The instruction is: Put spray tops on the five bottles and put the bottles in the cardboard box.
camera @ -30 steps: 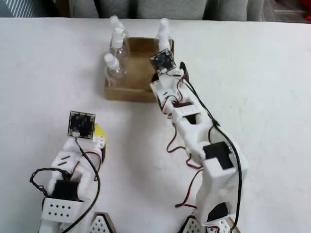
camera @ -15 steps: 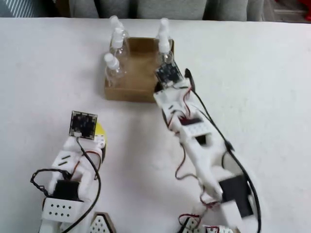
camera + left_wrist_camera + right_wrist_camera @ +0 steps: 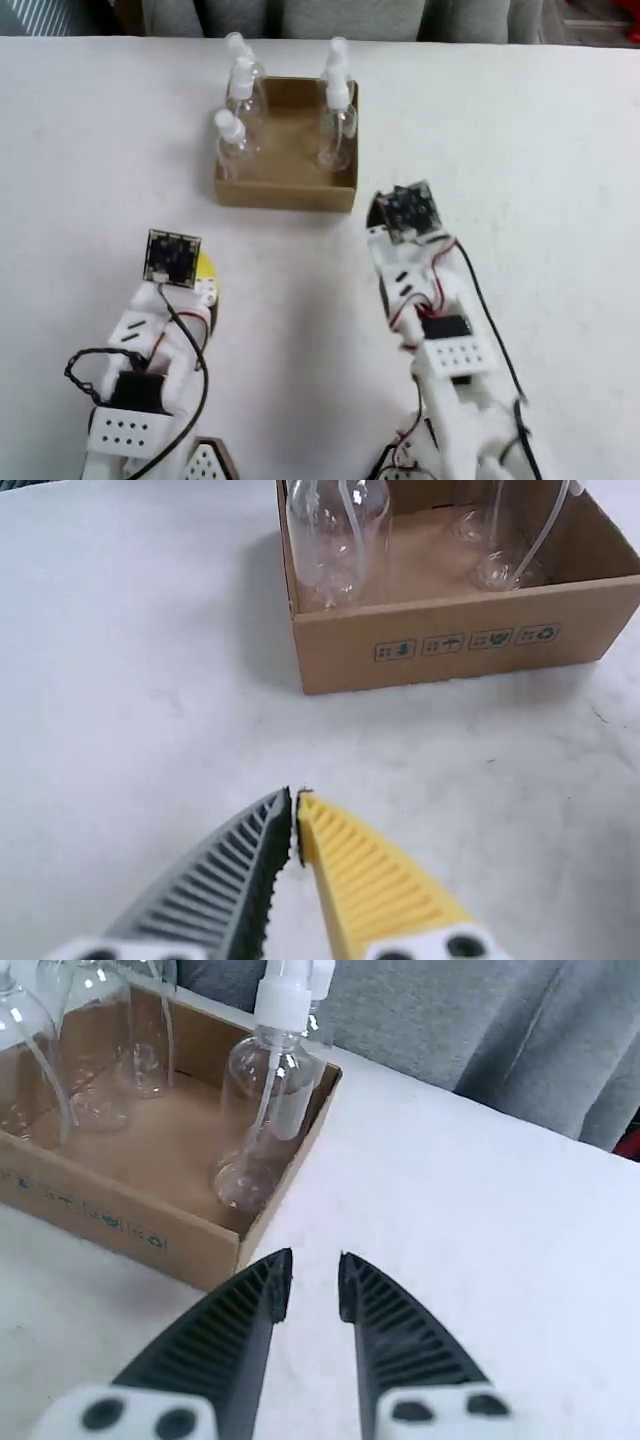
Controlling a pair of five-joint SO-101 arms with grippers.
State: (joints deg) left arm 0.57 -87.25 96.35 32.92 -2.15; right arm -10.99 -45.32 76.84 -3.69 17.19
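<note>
The bottles [image 3: 338, 120] stand upright in the box [image 3: 285, 192], and each one I can make out wears a spray top [image 3: 283, 990]. From above I count what look like five tops, though the clear bodies overlap. They look empty, so I judge them light, smooth and quick to tip. I would hold one at the neck just under the top, squeezing gently. My right pincer [image 3: 313, 1280] hangs over the counter [image 3: 540, 150] just short of the box's near corner, parted a little, with nothing in it. My left pincer [image 3: 295, 815] is pressed closed and empty, well back from the box. A second ago my right arm reached over that corner; it has drawn back since, while the left has kept its place.
</note>
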